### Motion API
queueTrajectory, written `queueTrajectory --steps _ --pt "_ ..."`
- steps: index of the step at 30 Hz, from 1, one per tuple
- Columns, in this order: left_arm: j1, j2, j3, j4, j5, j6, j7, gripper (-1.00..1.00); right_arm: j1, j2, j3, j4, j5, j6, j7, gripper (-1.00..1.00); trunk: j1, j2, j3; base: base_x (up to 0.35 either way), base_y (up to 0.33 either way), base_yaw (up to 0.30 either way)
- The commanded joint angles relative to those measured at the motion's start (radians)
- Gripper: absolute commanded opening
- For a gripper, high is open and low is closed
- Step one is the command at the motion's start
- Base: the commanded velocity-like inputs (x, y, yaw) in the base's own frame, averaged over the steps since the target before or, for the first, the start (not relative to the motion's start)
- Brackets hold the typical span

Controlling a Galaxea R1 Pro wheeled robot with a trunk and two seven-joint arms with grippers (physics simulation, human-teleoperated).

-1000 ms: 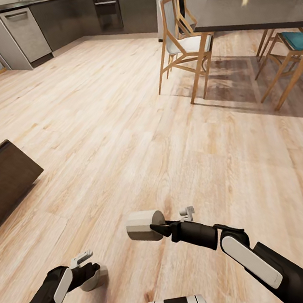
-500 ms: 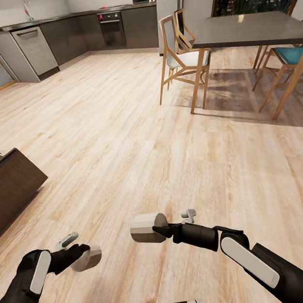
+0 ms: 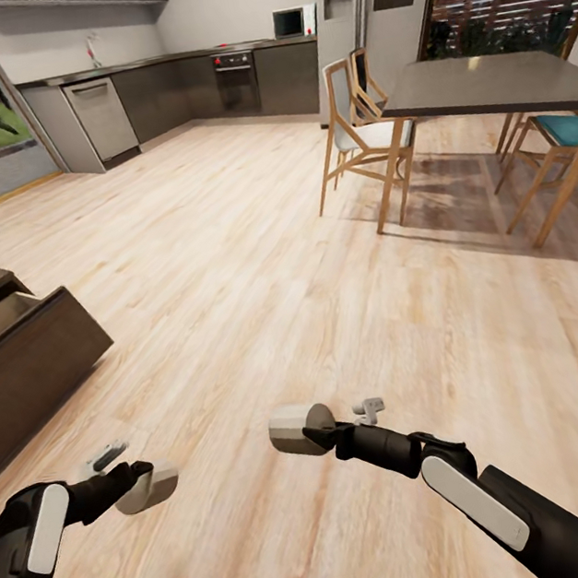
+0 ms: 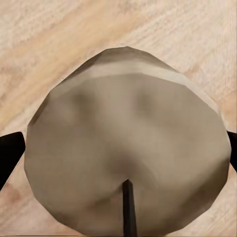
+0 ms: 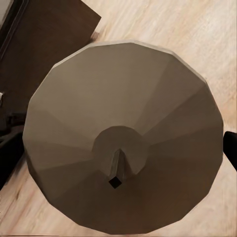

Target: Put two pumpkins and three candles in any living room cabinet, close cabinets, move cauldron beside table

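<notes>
My left gripper (image 3: 143, 475) is shut on a beige-grey candle (image 3: 151, 487), low over the wooden floor at the lower left of the head view. In the left wrist view that candle (image 4: 123, 143) sits between the dark fingers (image 4: 10, 153). My right gripper (image 3: 314, 434) is shut on a second candle (image 3: 291, 430), held on its side in front of me. In the right wrist view this candle (image 5: 123, 143) is seen end-on, wick towards the camera. The dark-brown cabinet (image 3: 30, 363) stands at the left with a drawer pulled open, and also shows behind the candle as the cabinet (image 5: 44, 44).
A dark dining table (image 3: 480, 81) with wooden chairs (image 3: 364, 142) stands at the right. Grey kitchen units (image 3: 201, 88) line the far wall. Bare plank floor (image 3: 257, 266) stretches between me, the cabinet and the kitchen.
The head view has tilted up and turned, so more of the kitchen and the open drawer shows. My left arm has drawn back toward the left edge. Both candles stay gripped.
</notes>
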Motion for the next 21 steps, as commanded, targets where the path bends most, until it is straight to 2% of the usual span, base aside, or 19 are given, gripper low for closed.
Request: queueTrajectory --steps 1,7,18,21 --pt "-0.001 0.0 0.001 0.0 0.002 0.005 -0.001 -1.0 -0.001 0.0 0.001 0.0 -0.005 0.002 -0.002 -1.0 -0.001 0.0 0.003 -0.076 0.0 0.245" --pt "-0.001 -0.002 0.001 0.007 0.002 0.004 0.0 -1.0 -0.001 0.001 0.004 0.001 -0.003 0.001 -0.042 -1.0 -0.003 0.001 0.02 -0.022 0.0 0.197" --pt "-0.001 -0.004 -0.002 0.011 0.002 0.003 0.0 -1.0 -0.001 0.001 0.004 0.051 -0.004 -0.013 -0.058 -1.0 -0.008 0.004 0.05 0.0 0.0 0.012" --pt "-0.001 -0.005 -0.003 0.011 0.002 0.003 0.0 -1.0 -0.001 0.001 0.005 0.053 0.001 -0.011 -0.059 -1.0 -0.01 0.005 0.062 0.0 0.0 0.145"
